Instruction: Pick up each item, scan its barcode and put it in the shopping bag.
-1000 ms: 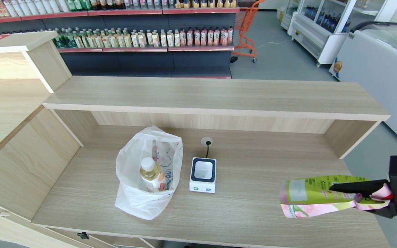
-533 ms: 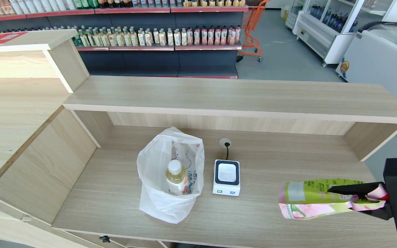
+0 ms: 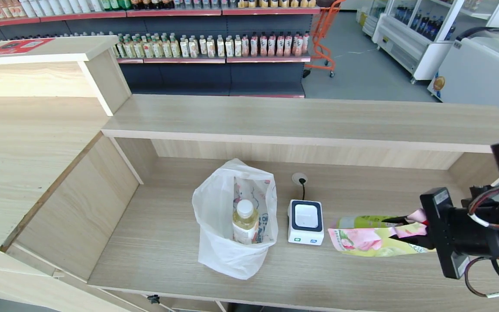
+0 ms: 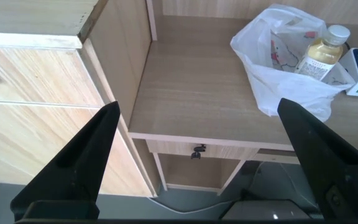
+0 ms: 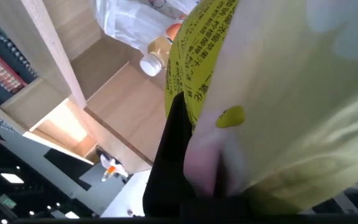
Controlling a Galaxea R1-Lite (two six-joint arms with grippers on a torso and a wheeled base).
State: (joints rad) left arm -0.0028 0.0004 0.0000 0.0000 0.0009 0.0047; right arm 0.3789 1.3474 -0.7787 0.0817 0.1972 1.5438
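Right claw (image 3: 394,229): clamped on the pink top edge of a green-and-pink snack pouch (image 3: 368,238), which it holds roughly level over the right part of the wooden counter (image 3: 353,277). The pouch's free end is just beside the right side of the barcode scanner (image 3: 305,216); whether the two touch cannot be told. In the right wrist view the pouch (image 5: 278,93) sits close to the camera with one black finger (image 5: 178,162) pressed across it.

Left claw (image 4: 197,104): jaws spread wide with nothing between them. It hangs off the counter's near left corner, over the drawer fronts (image 4: 36,124).

Shopping bag (image 3: 228,247): white plastic, standing open at mid-counter, just left of the scanner. A bottle (image 3: 245,221) of yellow drink with a white cap stands upright inside. Behind the bottle there appears to be a printed packet, but it is poorly resolved.

Scanner: white body, dark-framed window facing up. A black cable (image 3: 302,189) runs from its far side into a round port in the counter.

Beyond the work surface:
- A raised ledge (image 3: 301,117) spans the counter's far side.
- Shelves (image 3: 215,45) hold rows of bottled drinks.
- An orange trolley (image 3: 325,41) stands at the aisle end.
- Glass-topped freezers (image 3: 477,65) stand at the far right.
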